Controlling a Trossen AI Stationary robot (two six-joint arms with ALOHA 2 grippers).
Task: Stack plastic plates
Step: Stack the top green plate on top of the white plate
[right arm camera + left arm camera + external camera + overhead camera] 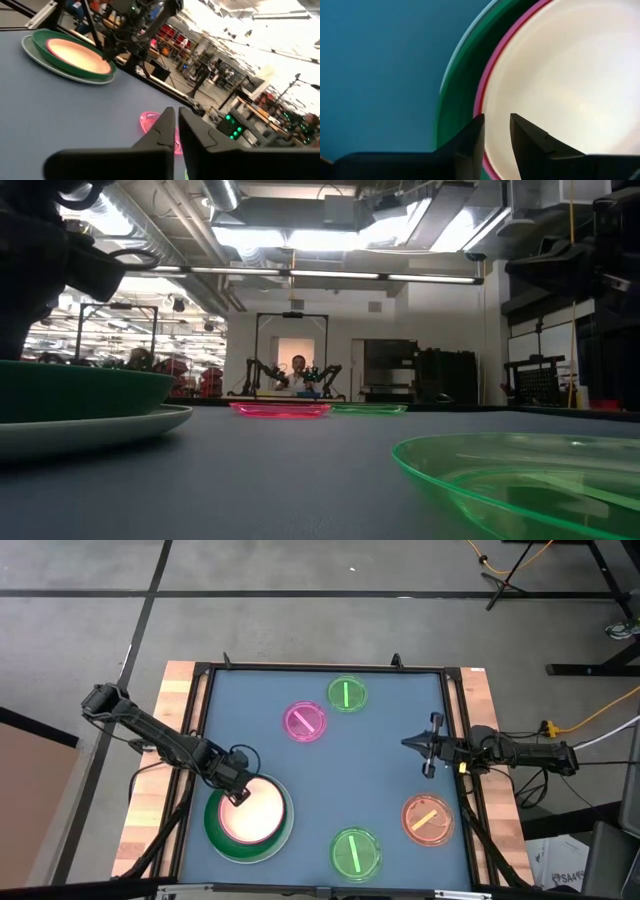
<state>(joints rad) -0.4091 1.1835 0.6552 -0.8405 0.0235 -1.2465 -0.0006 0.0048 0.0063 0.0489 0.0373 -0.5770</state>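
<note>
Left gripper (496, 131) over the near-left stack: round cream plastic plate (570, 85) on magenta plate (481, 95), on dark green plate (457, 100). Jaws slightly apart straddling the cream/magenta rim, gripping nothing. Right gripper (428, 745) nearly closed, empty, at table's right.

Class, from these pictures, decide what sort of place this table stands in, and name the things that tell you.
Most likely a robotics lab or workshop. A second pair of robot arms stands on a framed rig at the back, cables trail over the bare concrete floor, and exposed ducts run overhead.
</note>
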